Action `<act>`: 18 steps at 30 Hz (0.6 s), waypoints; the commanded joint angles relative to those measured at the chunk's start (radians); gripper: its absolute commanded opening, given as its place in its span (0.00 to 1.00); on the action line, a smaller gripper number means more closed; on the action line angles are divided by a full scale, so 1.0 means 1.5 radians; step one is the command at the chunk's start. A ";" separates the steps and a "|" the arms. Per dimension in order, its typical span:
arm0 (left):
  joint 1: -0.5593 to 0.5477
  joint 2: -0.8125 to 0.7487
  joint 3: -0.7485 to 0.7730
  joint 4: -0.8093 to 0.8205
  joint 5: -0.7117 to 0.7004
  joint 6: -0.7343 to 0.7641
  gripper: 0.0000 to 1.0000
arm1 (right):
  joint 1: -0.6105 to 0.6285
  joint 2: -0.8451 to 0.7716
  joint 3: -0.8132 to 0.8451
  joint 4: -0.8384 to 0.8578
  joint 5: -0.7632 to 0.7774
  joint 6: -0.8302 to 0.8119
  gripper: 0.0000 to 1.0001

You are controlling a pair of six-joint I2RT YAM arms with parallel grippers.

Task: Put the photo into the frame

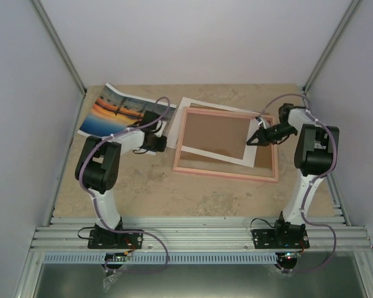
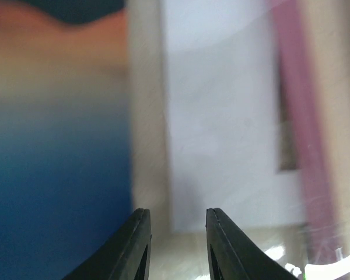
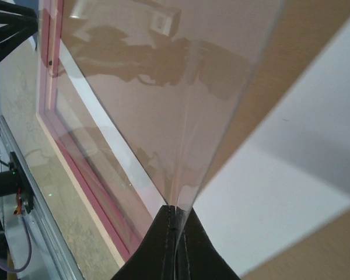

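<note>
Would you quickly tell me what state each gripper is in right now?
Left gripper: open, fingers apart with nothing between them.
Right gripper: closed on the edge of a clear sheet.

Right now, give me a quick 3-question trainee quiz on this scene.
1. True or false: the photo already lies inside the frame.
2. What does the right hand pinch? A) the photo B) a clear sheet C) a rail of the frame
3. Fill in: in the top view, the photo lies to the ___ of the frame.

Key: 1 false; 2 B; 3 left
</note>
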 commanded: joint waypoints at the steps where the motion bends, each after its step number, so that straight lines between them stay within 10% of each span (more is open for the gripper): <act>1: 0.052 -0.071 -0.060 -0.027 0.120 0.021 0.31 | 0.023 -0.001 -0.025 0.020 -0.031 0.016 0.01; 8: 0.070 -0.120 -0.076 0.034 0.303 -0.016 0.39 | 0.010 -0.024 -0.068 0.038 -0.040 0.009 0.01; 18: 0.121 -0.093 -0.072 0.058 0.291 -0.091 0.67 | -0.032 -0.025 -0.077 0.038 -0.062 -0.005 0.00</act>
